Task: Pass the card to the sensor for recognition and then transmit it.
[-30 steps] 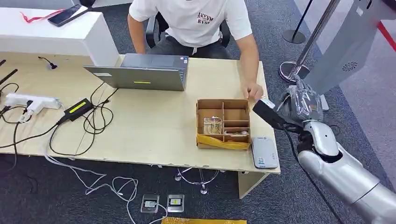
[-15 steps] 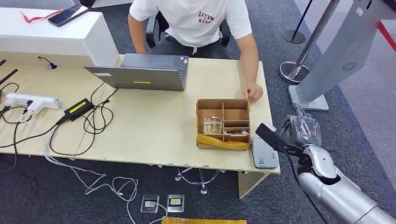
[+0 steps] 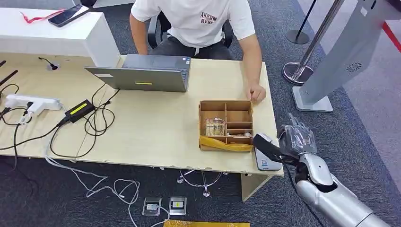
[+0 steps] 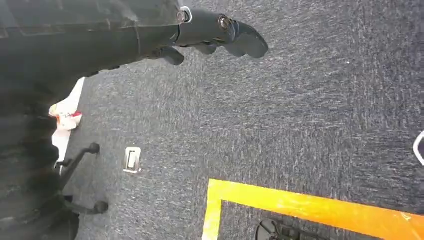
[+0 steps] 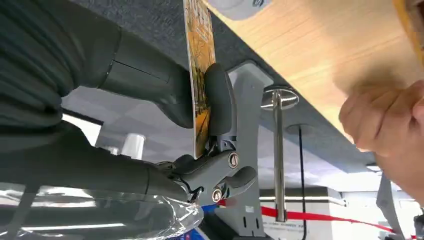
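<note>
- Grey carpet surrounds my wooden counter.
- My right hand pinches the card by one end, beside the sensor.
- Card looks thin, stiff, light, slick; I judge an edge pinch best.
- My left hand hangs empty, fingers loosely curled.

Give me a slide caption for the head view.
Right robot hand holds the card beside the sensor at the desk's corner.

Pale matt wood-grain table, brown cardboard box, rough grey carpet, glossy printed card
</note>
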Robot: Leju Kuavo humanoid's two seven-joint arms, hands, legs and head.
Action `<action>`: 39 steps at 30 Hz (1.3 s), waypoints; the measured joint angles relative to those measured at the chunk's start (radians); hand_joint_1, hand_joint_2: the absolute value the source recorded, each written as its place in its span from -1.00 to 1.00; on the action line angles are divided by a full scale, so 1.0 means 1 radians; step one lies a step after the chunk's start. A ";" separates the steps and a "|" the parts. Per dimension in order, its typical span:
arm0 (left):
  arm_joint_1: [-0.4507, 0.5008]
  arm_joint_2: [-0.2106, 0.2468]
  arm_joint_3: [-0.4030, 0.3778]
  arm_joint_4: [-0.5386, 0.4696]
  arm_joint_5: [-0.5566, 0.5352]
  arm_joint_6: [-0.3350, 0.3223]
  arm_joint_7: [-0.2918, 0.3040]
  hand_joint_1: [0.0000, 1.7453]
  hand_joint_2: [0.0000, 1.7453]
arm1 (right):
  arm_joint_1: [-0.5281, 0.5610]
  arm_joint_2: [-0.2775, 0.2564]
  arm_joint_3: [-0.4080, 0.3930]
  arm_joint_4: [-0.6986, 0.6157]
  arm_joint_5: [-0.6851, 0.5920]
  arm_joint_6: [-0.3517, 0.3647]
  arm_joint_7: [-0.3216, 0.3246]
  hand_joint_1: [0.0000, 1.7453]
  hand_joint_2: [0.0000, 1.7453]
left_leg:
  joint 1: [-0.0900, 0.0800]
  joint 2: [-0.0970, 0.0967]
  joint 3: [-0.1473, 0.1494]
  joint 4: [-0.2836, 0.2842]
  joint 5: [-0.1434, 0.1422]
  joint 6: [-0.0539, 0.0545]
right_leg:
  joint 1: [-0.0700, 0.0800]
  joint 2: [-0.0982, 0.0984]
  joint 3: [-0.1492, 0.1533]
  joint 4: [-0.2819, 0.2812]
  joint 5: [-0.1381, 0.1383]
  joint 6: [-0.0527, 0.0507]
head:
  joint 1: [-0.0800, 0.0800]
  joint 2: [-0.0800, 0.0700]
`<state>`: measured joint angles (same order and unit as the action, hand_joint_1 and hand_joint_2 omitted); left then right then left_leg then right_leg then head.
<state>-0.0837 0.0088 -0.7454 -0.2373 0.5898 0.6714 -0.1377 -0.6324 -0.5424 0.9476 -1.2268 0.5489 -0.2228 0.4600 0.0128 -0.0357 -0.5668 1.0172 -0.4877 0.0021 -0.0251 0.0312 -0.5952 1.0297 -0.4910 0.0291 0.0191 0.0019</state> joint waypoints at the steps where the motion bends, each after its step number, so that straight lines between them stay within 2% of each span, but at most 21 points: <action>1: 0.000 0.000 0.000 0.000 0.000 0.000 0.000 -1.00 1.00 | 0.003 0.005 0.000 0.004 -0.001 0.000 -0.003 1.00 1.00 | 0.000 0.000 0.000 0.000 0.000 0.000 | 0.000 0.000 0.000 0.000 0.000 0.000 | 0.000 0.000; 27: 0.000 0.000 -0.001 -0.006 -0.007 0.000 -0.008 -1.00 1.00 | 0.034 0.077 -0.003 0.128 -0.038 -0.035 -0.039 1.00 1.00 | 0.000 0.000 0.003 0.000 0.000 0.000 | 0.000 0.000 0.002 0.000 0.000 0.000 | 0.000 0.000; 39: 0.002 0.000 -0.019 -0.011 0.000 0.000 -0.010 -1.00 1.00 | 0.023 0.080 -0.008 0.142 0.012 -0.043 -0.029 1.00 1.00 | 0.000 0.001 0.003 0.000 0.000 0.000 | 0.000 0.000 0.003 0.000 0.000 0.000 | 0.000 0.000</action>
<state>-0.0820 0.0092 -0.7641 -0.2483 0.5902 0.6714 -0.1480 -0.6091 -0.4619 0.9392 -1.0853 0.5610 -0.2659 0.4314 0.0126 -0.0351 -0.5635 1.0172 -0.4877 0.0021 -0.0252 0.0315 -0.5920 1.0296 -0.4910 0.0290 0.0195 0.0019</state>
